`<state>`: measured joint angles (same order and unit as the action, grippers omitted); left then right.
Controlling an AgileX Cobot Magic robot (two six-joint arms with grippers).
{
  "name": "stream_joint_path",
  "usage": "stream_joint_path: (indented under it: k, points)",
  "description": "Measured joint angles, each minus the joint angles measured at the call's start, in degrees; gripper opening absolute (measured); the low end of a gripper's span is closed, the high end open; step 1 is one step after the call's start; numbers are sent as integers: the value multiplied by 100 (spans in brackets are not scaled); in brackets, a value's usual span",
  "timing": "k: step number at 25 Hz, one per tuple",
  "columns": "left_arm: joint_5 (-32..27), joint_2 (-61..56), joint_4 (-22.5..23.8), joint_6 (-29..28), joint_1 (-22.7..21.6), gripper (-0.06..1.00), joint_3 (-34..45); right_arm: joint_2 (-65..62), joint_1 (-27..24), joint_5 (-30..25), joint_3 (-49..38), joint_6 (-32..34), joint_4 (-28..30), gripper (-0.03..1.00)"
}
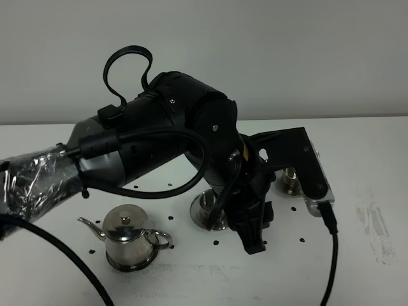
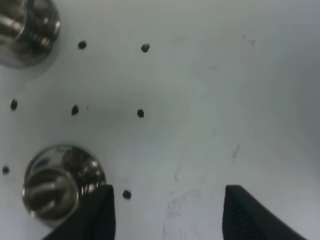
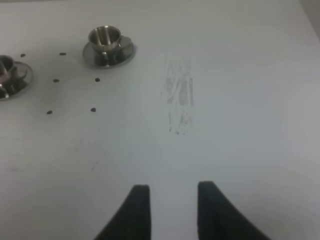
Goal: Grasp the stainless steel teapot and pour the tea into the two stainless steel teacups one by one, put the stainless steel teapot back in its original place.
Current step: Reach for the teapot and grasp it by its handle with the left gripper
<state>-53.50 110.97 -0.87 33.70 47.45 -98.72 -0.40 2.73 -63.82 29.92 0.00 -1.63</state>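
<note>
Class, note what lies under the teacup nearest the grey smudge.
A round steel saucer sits under the teacup, its rim showing all round; the saucer's centre is hidden by the teacup.

A white tabletop (image 1: 357,146) carries the stainless steel teapot (image 1: 129,242) at front left, the nearer teacup (image 1: 205,204) on its saucer mid-table, the farther teacup (image 1: 291,185) beyond, scattered black dots (image 1: 216,242) and a grey scuff (image 1: 376,224) at right.
</note>
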Motion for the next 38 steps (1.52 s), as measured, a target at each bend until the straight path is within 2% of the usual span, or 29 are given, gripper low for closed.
stream_joint_path:
  k: [5,7,9,13,15,19,21,25,28,35,38]
  points:
    - [-266,-26,1147,-1441,43,50,6,0,0,0,0,0,0,23]
    - [-211,-99,1434,-1841,141,50,165,0,0,0,0,0,0,23]
    - [68,-307,1534,-2148,271,50,565,0,0,0,0,0,0,23]
    - [1106,-873,1539,-2588,491,50,1692,0,0,0,0,0,0,23]
    - [1451,-1057,1539,-3131,518,50,2138,0,0,0,0,0,0,23]
    - [1666,-1140,1753,-4368,526,50,2669,0,0,0,0,0,0,23]
    - [1784,-1140,2169,-4845,526,50,2849,0,0,0,0,0,0,23]
    - [1839,-1057,3401,-5755,526,50,2896,0,0,0,0,0,0,23]
    - [1797,-903,3788,-5945,526,50,2896,0,0,0,0,0,0,23]
    - [1301,-533,3940,-5992,296,50,2896,0,0,0,0,0,0,23]
    - [1316,-438,4265,-5997,192,50,2923,0,0,0,0,0,0,23]
